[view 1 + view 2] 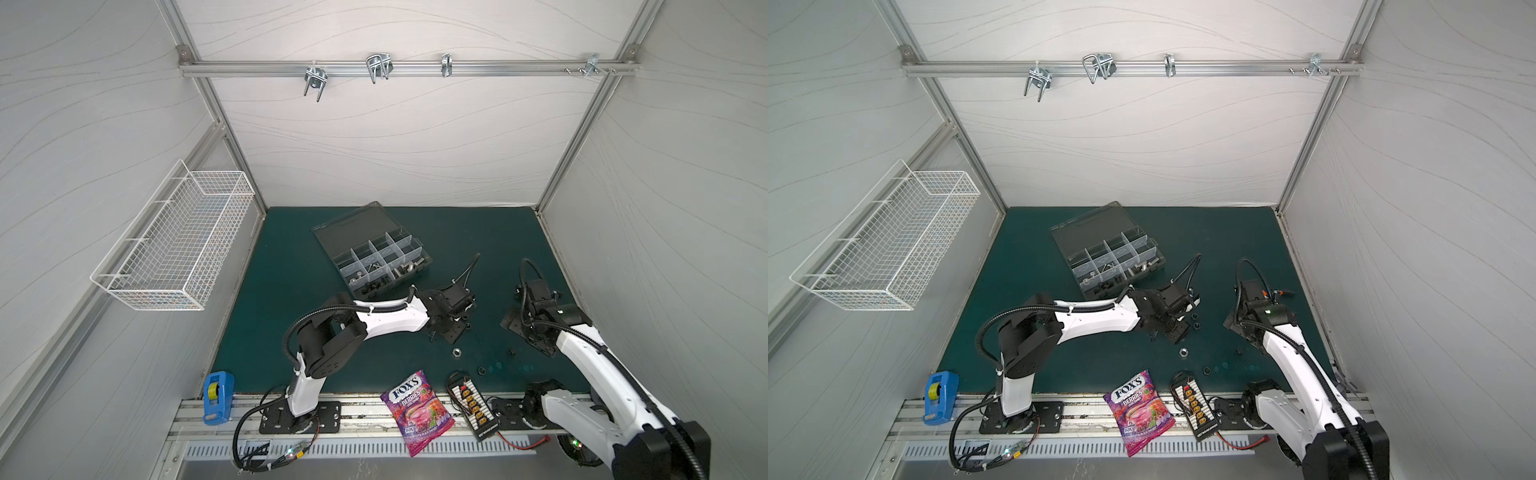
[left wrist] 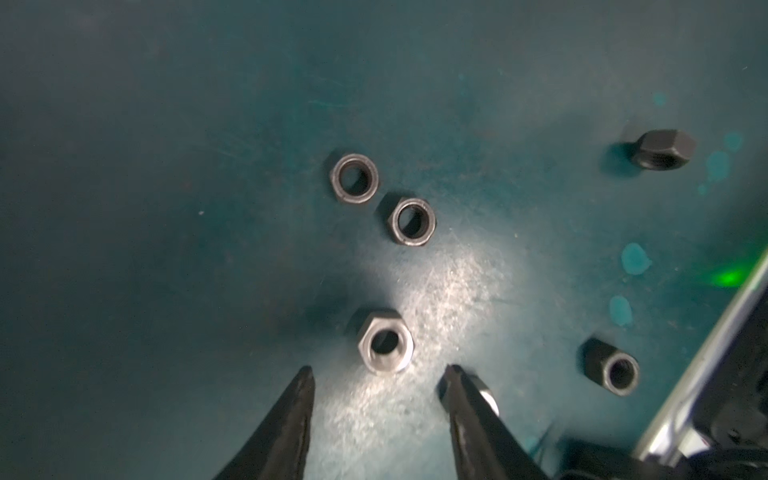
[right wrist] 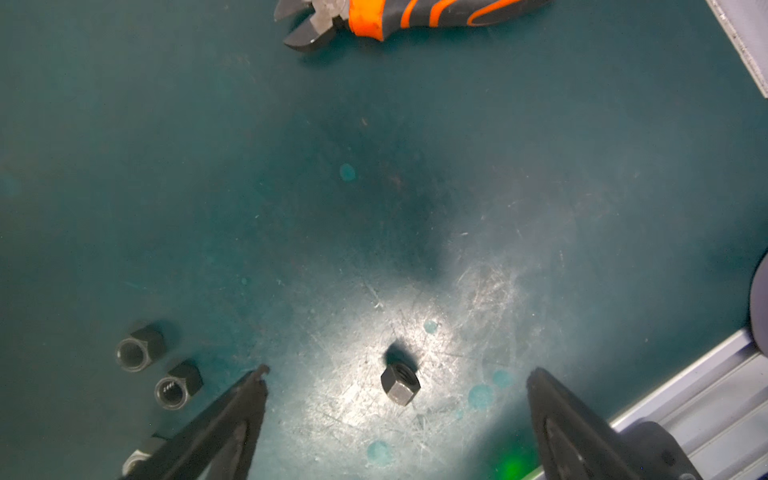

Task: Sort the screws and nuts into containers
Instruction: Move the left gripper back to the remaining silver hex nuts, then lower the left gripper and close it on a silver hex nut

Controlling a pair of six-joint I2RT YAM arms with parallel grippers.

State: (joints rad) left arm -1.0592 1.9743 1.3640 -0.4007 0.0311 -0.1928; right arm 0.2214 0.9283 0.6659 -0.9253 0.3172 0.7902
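The smoky-grey organizer box [image 1: 356,227] stands open at the back of the green mat, and screws [image 1: 409,268] lie in its front containers. My left gripper [image 2: 380,369] is open just above the mat. A silver nut [image 2: 385,342] lies flat just beyond its fingertips. Two dark nuts [image 2: 354,178] [image 2: 413,220] lie farther out, and two black nuts [image 2: 663,148] [image 2: 615,368] lie off to one side. My right gripper [image 3: 399,371] is wide open, with one black nut [image 3: 400,383] on the mat between its fingertips, untouched. In a top view a silver nut [image 1: 457,352] lies in front of the left gripper.
Orange-handled pliers [image 3: 395,16] lie beyond the right gripper. A candy bag [image 1: 415,411], a yellow-plug connector board [image 1: 473,409] and a blue tape dispenser [image 1: 218,397] sit at the front edge. A white wire basket [image 1: 178,245] hangs on the left wall.
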